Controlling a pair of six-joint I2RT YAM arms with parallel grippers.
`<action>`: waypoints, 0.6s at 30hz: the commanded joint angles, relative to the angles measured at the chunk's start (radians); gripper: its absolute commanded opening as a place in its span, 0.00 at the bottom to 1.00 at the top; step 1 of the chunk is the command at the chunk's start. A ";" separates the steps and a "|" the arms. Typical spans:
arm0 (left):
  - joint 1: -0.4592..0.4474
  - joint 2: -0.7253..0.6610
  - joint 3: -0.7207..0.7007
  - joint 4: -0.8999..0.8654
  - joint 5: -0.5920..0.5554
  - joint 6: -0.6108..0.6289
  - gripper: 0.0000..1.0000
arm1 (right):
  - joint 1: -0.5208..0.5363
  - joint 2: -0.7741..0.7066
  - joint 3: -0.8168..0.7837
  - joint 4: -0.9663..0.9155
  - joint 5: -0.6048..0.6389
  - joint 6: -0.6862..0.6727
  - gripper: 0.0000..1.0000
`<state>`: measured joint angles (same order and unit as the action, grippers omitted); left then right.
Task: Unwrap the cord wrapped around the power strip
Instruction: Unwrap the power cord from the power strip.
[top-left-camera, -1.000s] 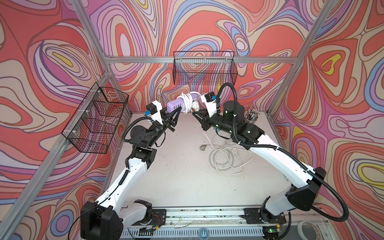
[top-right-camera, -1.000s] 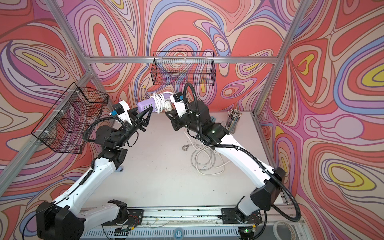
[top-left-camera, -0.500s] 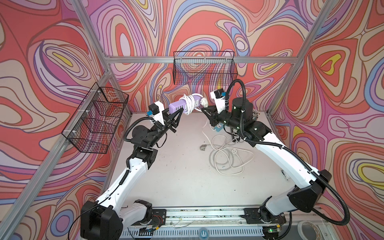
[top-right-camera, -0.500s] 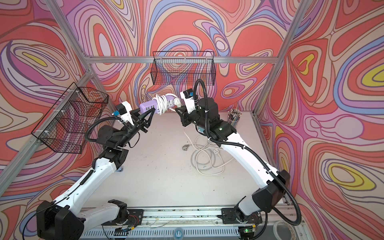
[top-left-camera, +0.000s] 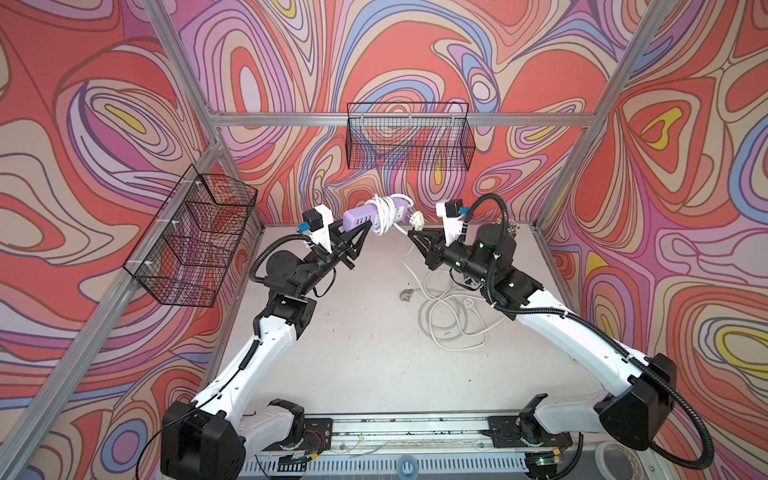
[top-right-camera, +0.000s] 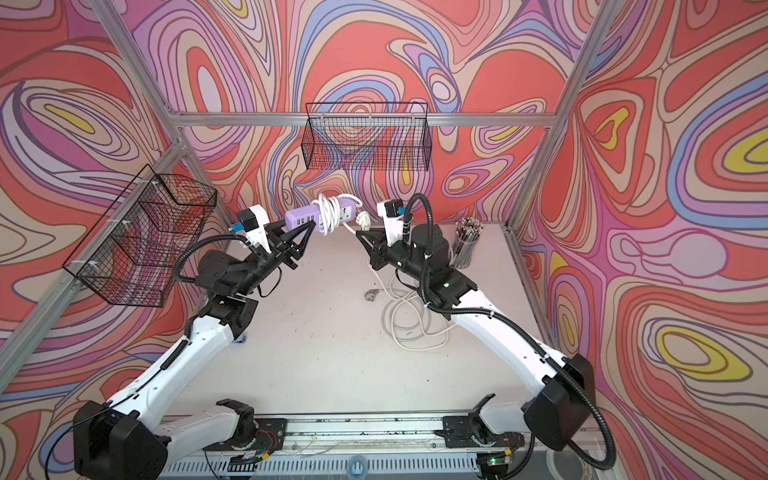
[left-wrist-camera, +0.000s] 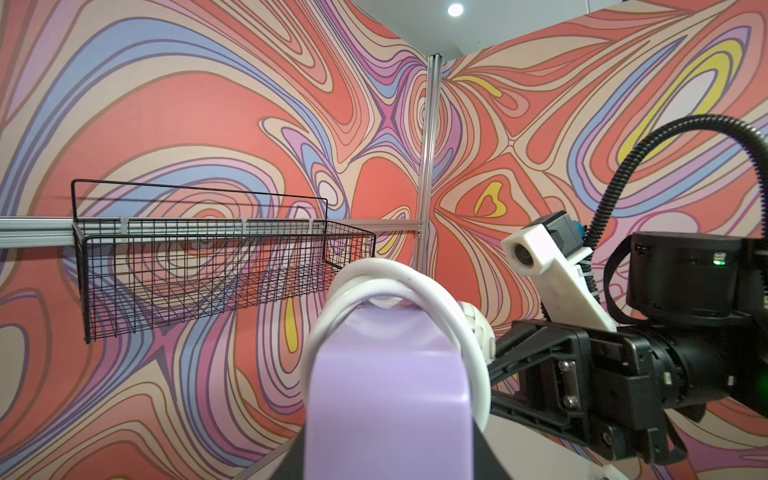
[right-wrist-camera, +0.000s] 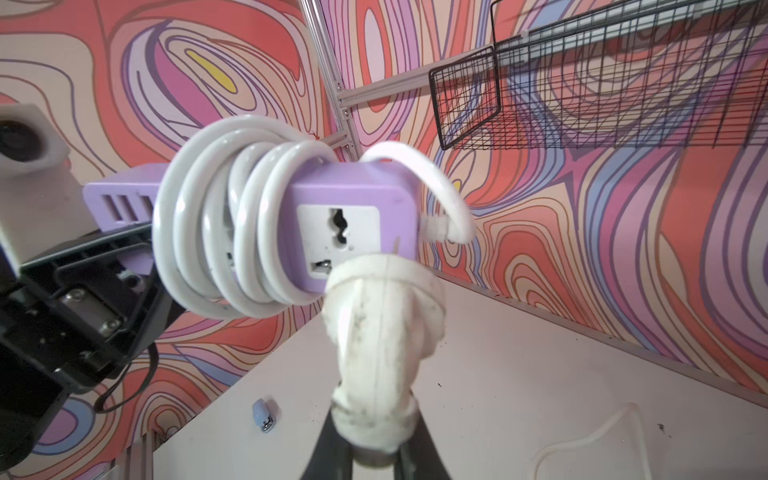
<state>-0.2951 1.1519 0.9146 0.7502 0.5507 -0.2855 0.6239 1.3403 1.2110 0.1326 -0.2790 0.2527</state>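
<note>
Clenching purple plastic power strip (top-left-camera: 360, 216) in left gripper (top-left-camera: 356, 227), white plug (top-left-camera: 417, 219) in right gripper (top-left-camera: 411, 233).
Not done yet: thick white cord (top-left-camera: 384, 214) wound round it between fingers (top-left-camera: 357, 237).

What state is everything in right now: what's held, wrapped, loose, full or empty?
Power strip: held in the air by the left fingers.
Cord: several loops wrapped around the strip.
Plug: pinched in the right fingers, beside the strip.
Spare cable: loose tangle on the table.
Back basket: empty.
Pencil cup: upright, full.
</note>
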 joint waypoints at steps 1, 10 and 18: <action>0.026 -0.024 0.006 0.093 -0.102 0.032 0.00 | 0.046 -0.029 -0.013 0.147 -0.082 -0.007 0.04; 0.030 -0.033 0.009 0.100 -0.097 0.025 0.00 | 0.077 -0.048 -0.005 0.065 -0.084 -0.106 0.98; 0.032 -0.039 0.018 0.110 -0.061 -0.002 0.00 | -0.005 -0.079 0.063 -0.084 -0.093 -0.181 0.98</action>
<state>-0.2672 1.1515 0.9134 0.7521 0.4717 -0.2749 0.6708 1.2804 1.2381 0.1005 -0.3489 0.1074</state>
